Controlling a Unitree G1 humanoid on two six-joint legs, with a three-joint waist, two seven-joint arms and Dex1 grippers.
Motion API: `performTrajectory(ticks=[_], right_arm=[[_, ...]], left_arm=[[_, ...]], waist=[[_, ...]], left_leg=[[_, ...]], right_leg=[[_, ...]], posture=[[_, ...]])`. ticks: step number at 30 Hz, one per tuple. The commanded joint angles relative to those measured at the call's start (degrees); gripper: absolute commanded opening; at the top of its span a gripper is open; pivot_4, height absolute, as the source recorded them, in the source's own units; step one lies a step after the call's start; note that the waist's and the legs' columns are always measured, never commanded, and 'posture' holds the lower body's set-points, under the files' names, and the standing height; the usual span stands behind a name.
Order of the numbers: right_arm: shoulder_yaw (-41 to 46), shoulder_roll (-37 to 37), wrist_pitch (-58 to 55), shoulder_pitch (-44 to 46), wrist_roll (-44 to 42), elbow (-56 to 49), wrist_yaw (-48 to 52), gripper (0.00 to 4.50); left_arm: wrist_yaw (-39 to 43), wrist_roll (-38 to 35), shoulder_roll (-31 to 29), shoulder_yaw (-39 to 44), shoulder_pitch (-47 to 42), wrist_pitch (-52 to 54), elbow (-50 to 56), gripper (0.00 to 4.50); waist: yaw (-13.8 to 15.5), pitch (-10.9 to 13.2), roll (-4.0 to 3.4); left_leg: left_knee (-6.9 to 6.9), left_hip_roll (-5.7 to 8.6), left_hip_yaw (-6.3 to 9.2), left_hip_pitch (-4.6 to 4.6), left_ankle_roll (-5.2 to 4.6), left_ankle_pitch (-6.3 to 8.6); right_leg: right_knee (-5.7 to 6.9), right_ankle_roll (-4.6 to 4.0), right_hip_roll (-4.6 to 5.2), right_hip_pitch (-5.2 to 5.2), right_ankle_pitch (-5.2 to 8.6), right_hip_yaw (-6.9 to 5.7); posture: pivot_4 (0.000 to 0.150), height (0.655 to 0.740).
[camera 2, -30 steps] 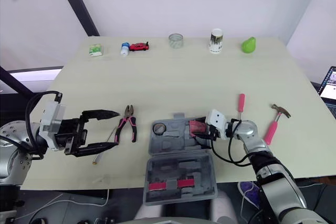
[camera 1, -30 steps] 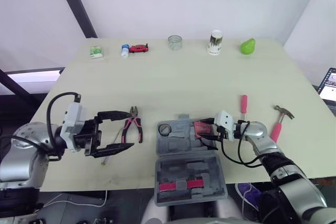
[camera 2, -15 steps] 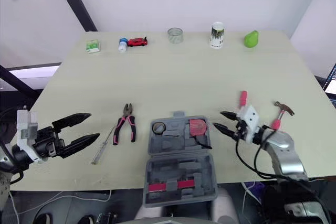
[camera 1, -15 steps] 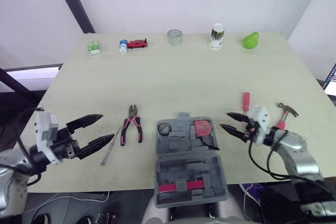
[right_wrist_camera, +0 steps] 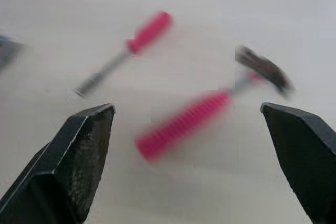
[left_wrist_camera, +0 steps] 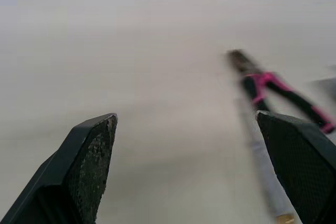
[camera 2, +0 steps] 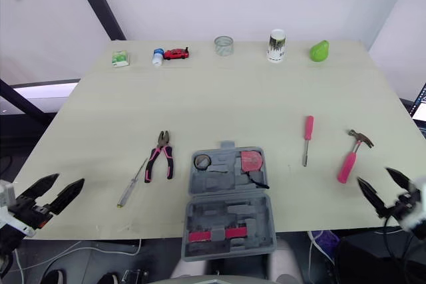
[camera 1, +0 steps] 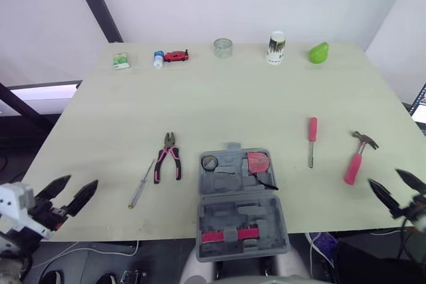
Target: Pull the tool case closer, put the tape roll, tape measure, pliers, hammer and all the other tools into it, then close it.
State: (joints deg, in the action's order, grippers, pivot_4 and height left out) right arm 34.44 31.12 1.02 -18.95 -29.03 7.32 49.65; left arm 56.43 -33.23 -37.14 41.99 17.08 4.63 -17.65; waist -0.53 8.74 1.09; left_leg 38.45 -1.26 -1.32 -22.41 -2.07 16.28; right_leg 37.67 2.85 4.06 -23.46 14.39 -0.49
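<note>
Locate the left gripper [camera 1: 82, 181] off the near left corner of the table [camera 1: 219, 104], jaws spread wide, holding nothing. Locate the right gripper [camera 1: 383, 177] off the near right corner, jaws equally wide and empty, facing the hammer [camera 1: 356, 159] in the right wrist view. Find the tool case [camera 1: 213, 214] at the near edge, centre, lying open in two halves. Note the tape roll [camera 1: 210, 163] and the red tape measure [camera 1: 257, 162] seated in the far half. Find the pliers [camera 1: 168, 159] just left of the case, with a thin screwdriver [camera 1: 141, 185] beside them, farther left. Find a pink-handled screwdriver [camera 1: 311, 139] and the hammer right of the case, well apart from it. Disregard the far-edge row: small box [camera 1: 120, 62], bottle [camera 1: 158, 61], toy car [camera 1: 176, 56], jar [camera 1: 223, 47], cup [camera 1: 275, 47], pear [camera 1: 319, 52]. Expect a head-heavy hammer: take hold on the ribbed pink handle close to the head to limit swing. Expect stiff, fairly heavy pliers: pinch across both handles near the pivot. Treat both screwdrivers as light and prone to rolling: grip the handle, not the slick shaft. Treat the case as rigid moulded plastic, probably light: for closing, push one half over from its free edge.
</note>
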Motion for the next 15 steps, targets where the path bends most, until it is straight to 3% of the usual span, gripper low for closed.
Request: performTrajectory(ticks=[1, 9, 15], right_arm=[[5.86, 0.79, 3.62, -1.07, -1.96, 6.54, 0.53, 4.41], [7.48, 2.39, 6.77, -2.02, -2.10, 13.44, 3.79, 4.41], [5.57, 4.15, 5.25, -0.64, -2.63, 6.63, 5.16, 4.41]], left_arm=[[-0.04, 1.79, -1.93, 2.05, 0.61, -3.86, -6.25, 4.50], [1.65, 2.12, -3.35, 1.35, -0.09, -7.01, -11.15, 4.50], [-6.16, 1.98, 0.96, -3.17, 0.64, -1.56, 9.97, 4.50]], waist=[[-0.17, -0.02, 0.04], [-0.17, -0.06, 0.08], [0.10, -0.10, 0.02]], left_leg=[[0.00, 0.00, -0.02, 0.02, 0.00, 0.00], [-0.03, -0.05, -0.15, 0.26, 0.00, 0.00], [-0.03, -0.05, -0.14, 0.45, 0.01, 0.01]], right_leg=[[0.00, -0.08, -0.01, 0.00, 0.05, 0.01], [0.03, -0.19, 0.03, 0.11, 0.11, 0.14], [-0.01, -0.19, 0.57, 0.37, 0.10, 0.26]], posture=[[0.150, 0.7400], [0.150, 0.7400], [0.150, 0.7400]])
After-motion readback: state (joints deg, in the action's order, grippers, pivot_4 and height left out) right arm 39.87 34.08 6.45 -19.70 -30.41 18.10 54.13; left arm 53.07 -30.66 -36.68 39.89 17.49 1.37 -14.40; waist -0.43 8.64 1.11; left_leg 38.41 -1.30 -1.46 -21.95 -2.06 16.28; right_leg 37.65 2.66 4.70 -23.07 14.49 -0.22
